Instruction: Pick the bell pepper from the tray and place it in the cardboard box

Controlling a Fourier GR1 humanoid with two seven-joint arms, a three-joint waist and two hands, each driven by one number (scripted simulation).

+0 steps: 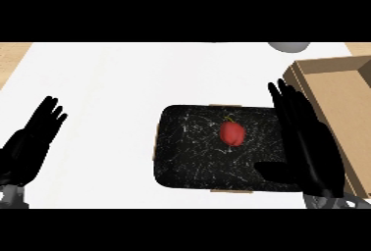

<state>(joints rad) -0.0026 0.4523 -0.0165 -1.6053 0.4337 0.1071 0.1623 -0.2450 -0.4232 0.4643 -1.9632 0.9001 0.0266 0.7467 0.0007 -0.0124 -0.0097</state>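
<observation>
Bell pepper [232, 133] on tray [188, 162], cardboard box [326, 78] right of tray, right robot hand [308, 142] between them

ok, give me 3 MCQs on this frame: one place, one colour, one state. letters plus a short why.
1. Where is the pepper?
A. in the box
B. on the tray
C. in the left hand

2. What colour is the tray?
A. black with white flecks
B. plain white
C. blue

3. What is the right hand doing?
A. curled round the pepper
B. open, fingers straight, over the tray's right edge
C. inside the box

Key:
1 B: the pepper lies near the tray's middle, apart from both hands.
2 A: the tray is dark with pale scratch-like marks.
3 B: its fingers are straight and hold nothing; the box is further right, and the left hand rests open at the view's left.
</observation>
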